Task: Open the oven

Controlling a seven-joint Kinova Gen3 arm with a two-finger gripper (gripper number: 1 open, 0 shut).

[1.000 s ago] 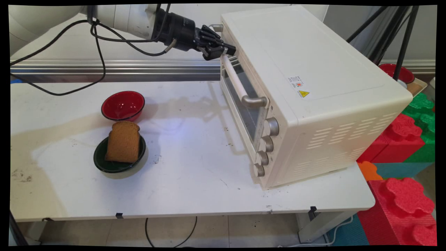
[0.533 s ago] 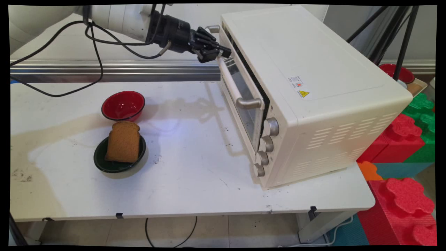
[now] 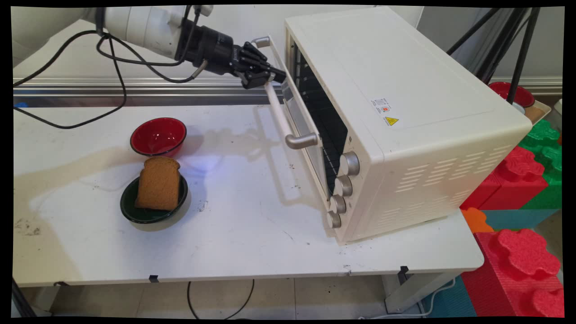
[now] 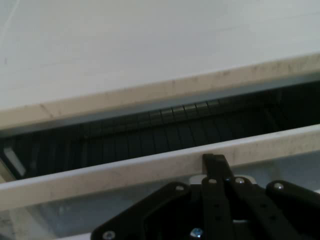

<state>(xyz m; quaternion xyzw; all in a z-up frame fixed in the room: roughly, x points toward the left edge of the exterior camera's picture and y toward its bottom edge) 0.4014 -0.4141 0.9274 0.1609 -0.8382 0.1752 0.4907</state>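
A cream toaster oven (image 3: 405, 90) stands on the right half of the white table (image 3: 252, 234). Its glass door (image 3: 302, 118) is tilted partly open, hinged at the bottom, and dark rack bars show in the gap. My gripper (image 3: 269, 77) is shut, its fingers hooked over the middle of the door's long handle (image 3: 280, 114). In the hand view my gripper (image 4: 216, 165) sits against the door's top edge (image 4: 125, 177), with the oven's rack (image 4: 165, 131) behind it. A slice of brown bread (image 3: 158, 183) leans in a dark green bowl (image 3: 135, 213) at the left.
An empty red bowl (image 3: 158, 135) sits just behind the green one. Black cables (image 3: 112, 67) hang from the arm. Red, green and blue foam blocks (image 3: 522, 261) stand off the table's right end, with tripod legs (image 3: 517, 45) and another red bowl (image 3: 510, 92) behind.
The oven door has swung from shut to partly open. My gripper moved left and slightly down with its shut fingers hooked over the handle. The bowls and the bread stayed put.
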